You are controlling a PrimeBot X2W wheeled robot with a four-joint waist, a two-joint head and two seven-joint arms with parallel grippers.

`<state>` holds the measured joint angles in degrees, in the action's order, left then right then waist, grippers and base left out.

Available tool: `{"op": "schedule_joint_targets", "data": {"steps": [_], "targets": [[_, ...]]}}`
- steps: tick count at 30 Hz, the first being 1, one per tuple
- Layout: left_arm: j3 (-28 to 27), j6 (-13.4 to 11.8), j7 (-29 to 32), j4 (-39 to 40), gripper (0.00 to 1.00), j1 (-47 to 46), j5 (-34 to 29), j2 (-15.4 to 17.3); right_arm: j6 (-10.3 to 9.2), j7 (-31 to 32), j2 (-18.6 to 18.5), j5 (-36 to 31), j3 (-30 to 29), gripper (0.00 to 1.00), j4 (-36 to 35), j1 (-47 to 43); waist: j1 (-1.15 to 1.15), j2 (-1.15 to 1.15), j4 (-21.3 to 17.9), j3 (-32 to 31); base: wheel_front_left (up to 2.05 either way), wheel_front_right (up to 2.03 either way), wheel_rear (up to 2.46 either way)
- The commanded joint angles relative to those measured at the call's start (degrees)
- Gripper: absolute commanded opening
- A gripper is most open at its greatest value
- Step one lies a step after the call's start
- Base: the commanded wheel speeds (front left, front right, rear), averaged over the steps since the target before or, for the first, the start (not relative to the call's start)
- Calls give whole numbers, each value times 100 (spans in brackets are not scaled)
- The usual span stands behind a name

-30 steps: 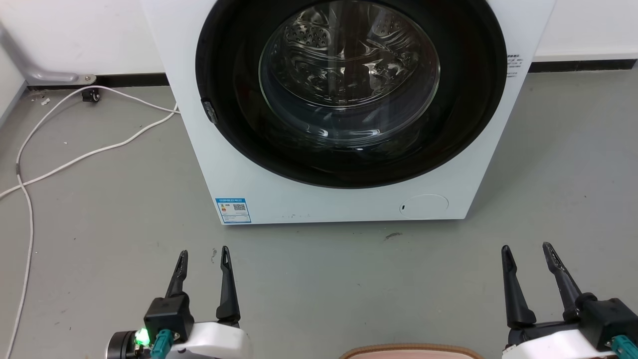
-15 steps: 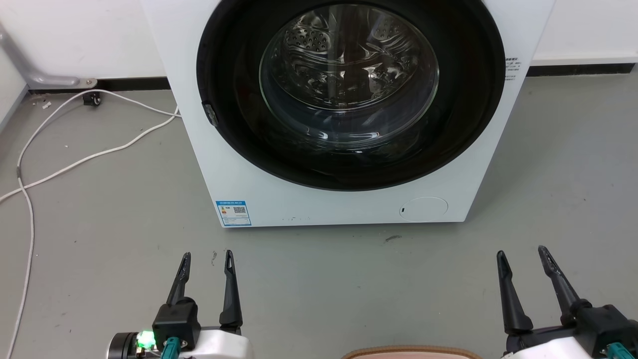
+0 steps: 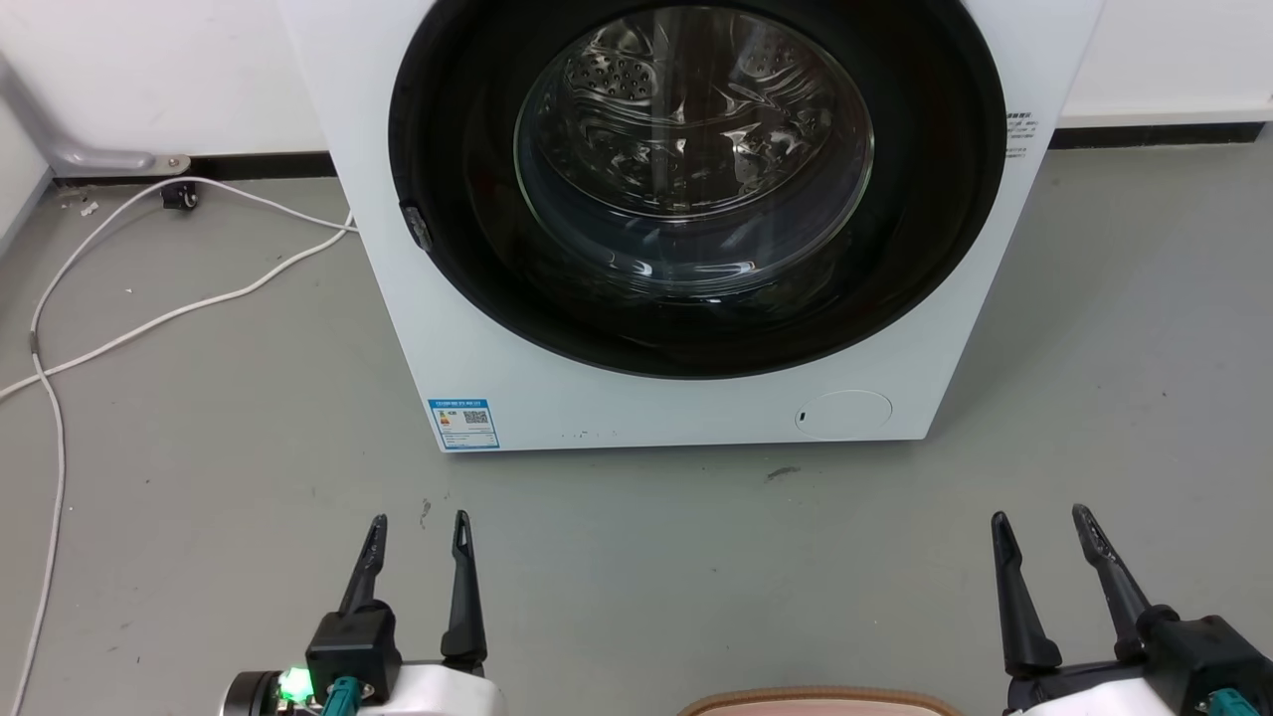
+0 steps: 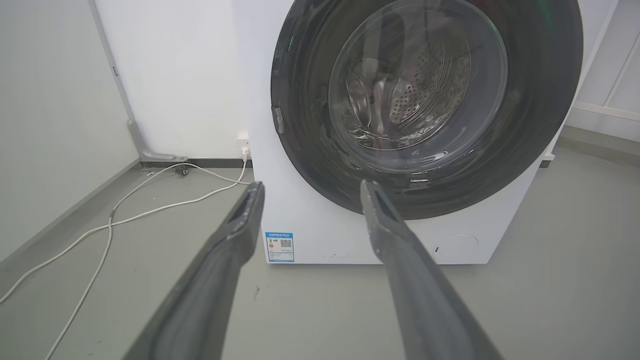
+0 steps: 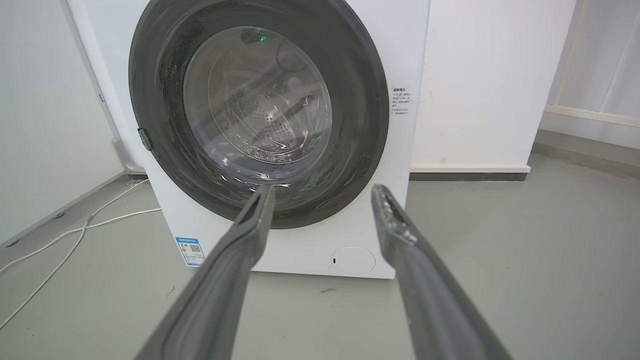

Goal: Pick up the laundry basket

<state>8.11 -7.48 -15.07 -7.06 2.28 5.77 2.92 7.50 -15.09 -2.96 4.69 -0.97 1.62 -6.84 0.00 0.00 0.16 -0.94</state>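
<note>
Head view: the left tool [image 3: 419, 520] and right tool [image 3: 1040, 515] were spread, empty, the laundry basket [image 3: 820, 700] low between them; gripping opposite rim sides evenly looked wisest.

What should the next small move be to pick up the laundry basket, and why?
Probably draw both arms back and down toward the laundry basket: its tan rim lies at the head view's bottom edge, between the open left pincer and open right pincer, whose fingers point past it at the washing machine.
</note>
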Motion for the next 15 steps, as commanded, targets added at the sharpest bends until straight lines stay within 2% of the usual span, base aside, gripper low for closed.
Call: {"op": "schedule_joint_targets", "data": {"steps": [1,7,15], "targets": [[6,36,-15,-22,100,11,-2,-5,-2,-12,15,14,5,100,25,-23,0,0,-1,10,0,0,0],[229,203,-15,-295,100,-136,44,-5,-2,-12,14,-286,-107,100,381,28,0,0,-20,127,0,0,0],[790,547,-15,-1198,100,-481,177,-2,-2,-11,12,-738,-417,100,1137,224,0,0,-75,531,0,0,0]]}}
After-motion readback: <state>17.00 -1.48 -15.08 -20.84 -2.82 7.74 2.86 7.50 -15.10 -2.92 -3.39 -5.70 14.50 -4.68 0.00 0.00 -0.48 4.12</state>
